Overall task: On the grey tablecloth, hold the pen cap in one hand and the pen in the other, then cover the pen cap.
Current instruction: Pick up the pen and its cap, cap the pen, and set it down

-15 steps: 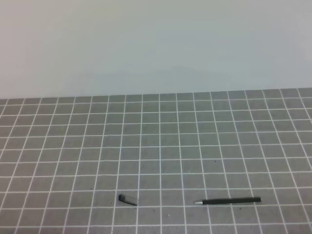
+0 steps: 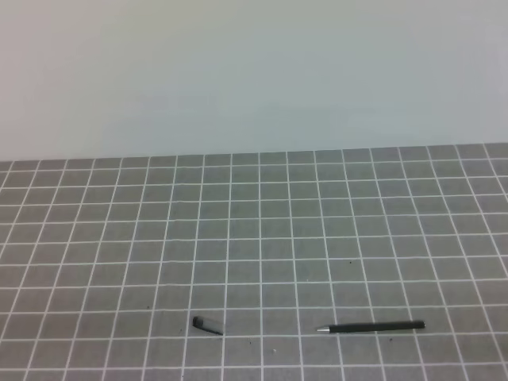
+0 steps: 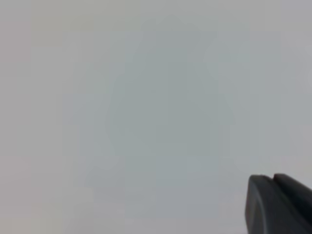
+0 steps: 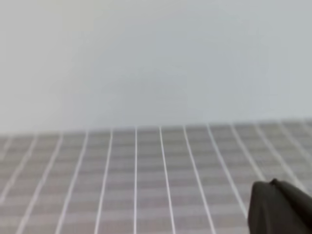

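Nothing is done yet: the pen (image 2: 375, 326) and pen cap (image 2: 205, 324) lie apart, far from both clenched, empty tools, left tool (image 3: 280, 204) and right tool (image 4: 280, 207)

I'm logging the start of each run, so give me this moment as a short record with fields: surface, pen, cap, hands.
surface: grey tablecloth with a white grid, pale wall behind
pen: pen lying flat near the front edge, right of centre, silvery tip pointing left
cap: pen cap lying left of the pen, apart from it
left hand: left hand shut, holding nothing, facing only the wall
right hand: right hand shut, holding nothing, above the cloth
task state: nothing picked up yet
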